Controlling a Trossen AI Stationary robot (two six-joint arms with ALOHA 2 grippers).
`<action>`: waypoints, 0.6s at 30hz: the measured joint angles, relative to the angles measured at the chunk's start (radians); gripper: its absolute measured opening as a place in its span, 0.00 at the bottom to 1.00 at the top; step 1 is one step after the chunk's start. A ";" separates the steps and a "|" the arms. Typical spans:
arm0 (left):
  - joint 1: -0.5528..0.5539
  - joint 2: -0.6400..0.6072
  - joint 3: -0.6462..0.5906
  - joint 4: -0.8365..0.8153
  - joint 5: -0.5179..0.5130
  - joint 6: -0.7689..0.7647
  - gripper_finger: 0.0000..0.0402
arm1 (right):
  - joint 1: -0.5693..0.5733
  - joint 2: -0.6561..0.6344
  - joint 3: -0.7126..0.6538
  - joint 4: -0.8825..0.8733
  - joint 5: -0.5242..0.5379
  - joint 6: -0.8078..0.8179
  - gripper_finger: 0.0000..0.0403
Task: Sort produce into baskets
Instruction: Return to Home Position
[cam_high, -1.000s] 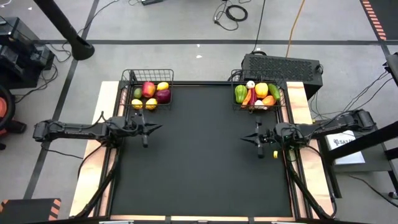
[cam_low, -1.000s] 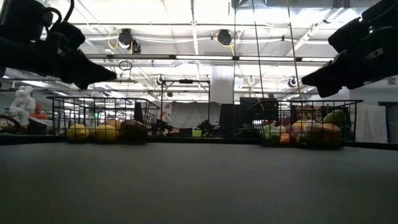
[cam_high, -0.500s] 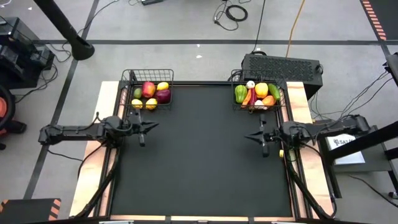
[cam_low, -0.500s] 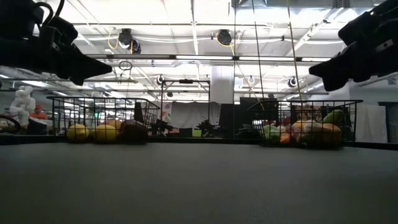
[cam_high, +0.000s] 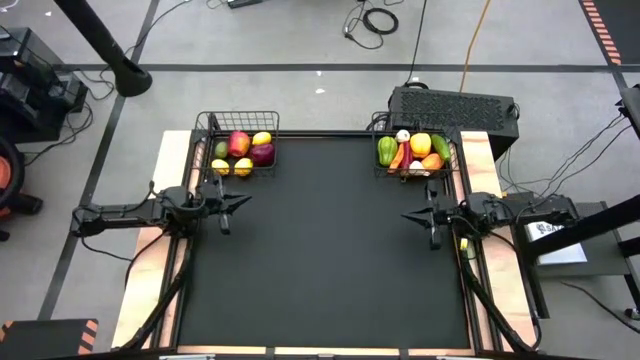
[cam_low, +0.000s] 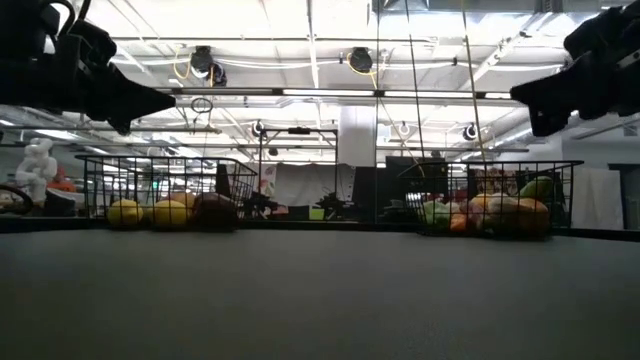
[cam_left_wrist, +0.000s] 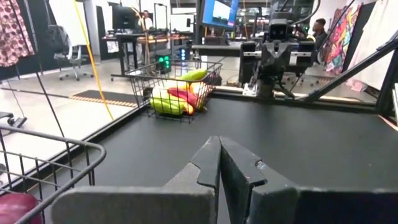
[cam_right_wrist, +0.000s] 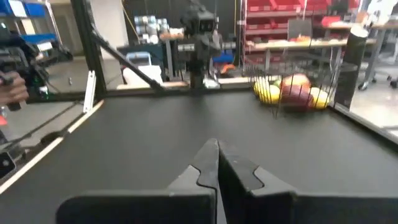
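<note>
Filling black mesh baskets (cam_high: 240, 120), colourful produce (cam_high: 240, 146)

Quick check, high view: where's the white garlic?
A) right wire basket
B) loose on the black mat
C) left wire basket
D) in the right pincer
A: the white garlic sits at the far edge of the right wire basket, and the right pincer is shut with nothing in it, over the mat on the near side of that basket.
</note>
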 joint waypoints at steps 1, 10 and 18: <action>0.000 0.000 0.000 -0.001 0.000 0.000 0.04 | 0.000 -0.015 0.000 0.000 0.000 -0.007 0.00; 0.000 0.001 0.000 -0.004 0.002 -0.001 0.04 | 0.000 -0.024 -0.001 0.015 0.075 -0.023 0.00; 0.000 0.001 -0.001 -0.010 0.019 -0.008 0.04 | 0.000 -0.016 -0.033 0.098 0.024 -0.029 0.00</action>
